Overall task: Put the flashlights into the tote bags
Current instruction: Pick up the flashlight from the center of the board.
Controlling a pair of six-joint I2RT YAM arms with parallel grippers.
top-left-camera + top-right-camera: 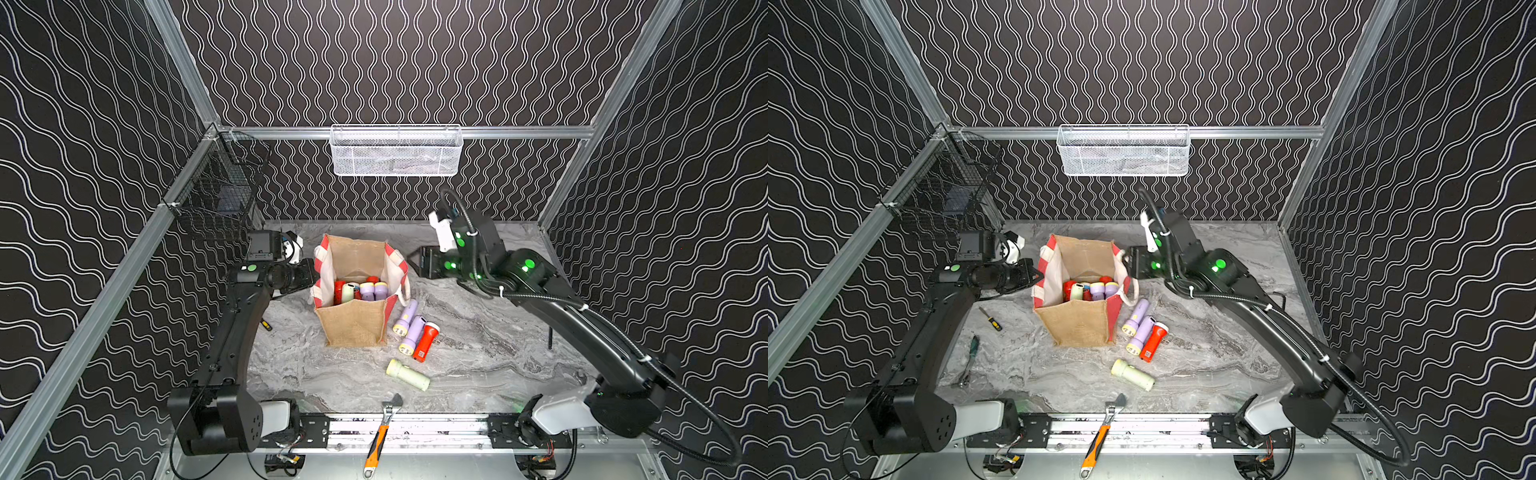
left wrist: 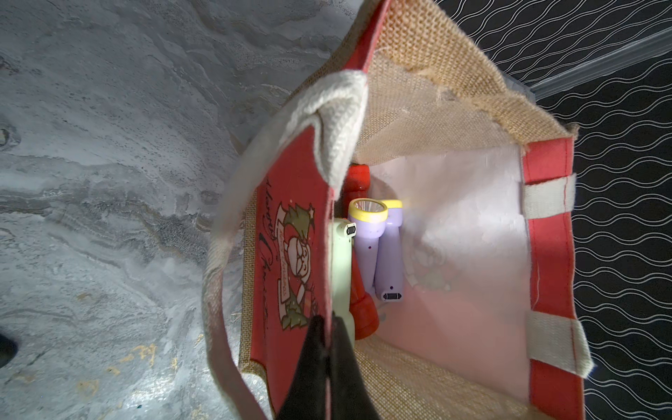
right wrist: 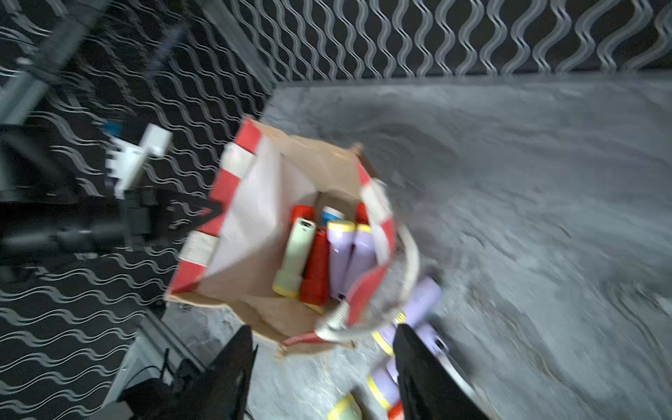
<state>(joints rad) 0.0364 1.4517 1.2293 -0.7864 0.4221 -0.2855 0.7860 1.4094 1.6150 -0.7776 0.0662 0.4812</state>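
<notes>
Tote bag (image 1: 353, 328) stands upright & open mid-desk (image 1: 498, 332). Left fingers (image 2: 327, 327) are clenched on the top edge of the bag's left red panel, one finger inside, one outside.

Flashlights (image 1: 365, 289) in the bag sit across its width: red, pale green, 2 lilac w/ yellow rims, a bit of blue. In the left wrist view the pale green one lies just past the left fingertips, inside the pinched panel.

Right fingers (image 1: 415, 259) are released, spread wide w/ nothing btwn them, up by the bag's right rim. Right wrist view is blurred.

On the desk just right of the bag: lilac flashlight (image 1: 406, 318), second lilac flashlight (image 1: 412, 336), red flashlight (image 1: 427, 341), side by side, touching. Pale green flashlight (image 1: 408, 375) lies alone, nearer. All 4 lie nearer than the right fingers, untouched.
</notes>
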